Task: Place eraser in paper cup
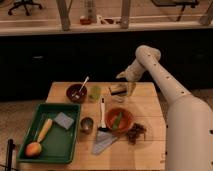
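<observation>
The eraser [117, 90], a small flat dark block with a pale side, lies at the back of the wooden table [150, 150], just left of the paper cup [131, 89]. The cup is small, pale and upright. My gripper [122, 77] hangs just above and behind the eraser and the cup, at the end of the white arm that bends down from the right. The eraser looks apart from the gripper.
A translucent green cup [95, 92] and a dark bowl with a spoon [76, 93] stand to the left. In front are an orange bowl [119, 119], a white-handled brush [102, 112], a metal cup [86, 124], a grey cloth [102, 142] and a green tray [30, 125] with a sponge [64, 120].
</observation>
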`<action>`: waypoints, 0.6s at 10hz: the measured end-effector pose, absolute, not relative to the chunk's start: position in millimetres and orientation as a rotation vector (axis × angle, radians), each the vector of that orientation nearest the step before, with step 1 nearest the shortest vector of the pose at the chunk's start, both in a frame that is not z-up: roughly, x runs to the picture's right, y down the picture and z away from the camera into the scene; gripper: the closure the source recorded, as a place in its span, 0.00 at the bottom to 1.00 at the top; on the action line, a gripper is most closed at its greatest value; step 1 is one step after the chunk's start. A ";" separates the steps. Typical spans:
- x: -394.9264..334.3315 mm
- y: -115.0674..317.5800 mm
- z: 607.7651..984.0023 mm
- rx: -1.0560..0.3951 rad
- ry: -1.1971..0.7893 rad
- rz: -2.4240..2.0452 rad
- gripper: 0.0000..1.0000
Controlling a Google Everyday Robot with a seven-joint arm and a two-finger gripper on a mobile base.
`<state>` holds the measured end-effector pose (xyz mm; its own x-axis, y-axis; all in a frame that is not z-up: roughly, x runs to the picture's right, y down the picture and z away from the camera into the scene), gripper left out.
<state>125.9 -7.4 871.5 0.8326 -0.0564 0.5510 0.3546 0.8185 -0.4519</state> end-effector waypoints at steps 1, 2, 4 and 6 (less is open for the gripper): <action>124.9 -8.8 870.9 -0.572 -0.551 -0.236 0.20; 126.3 -9.3 870.2 -0.570 -0.553 -0.238 0.20; 131.3 -10.2 867.6 -0.565 -0.553 -0.240 0.20; 132.6 -13.0 866.7 -0.556 -0.554 -0.241 0.20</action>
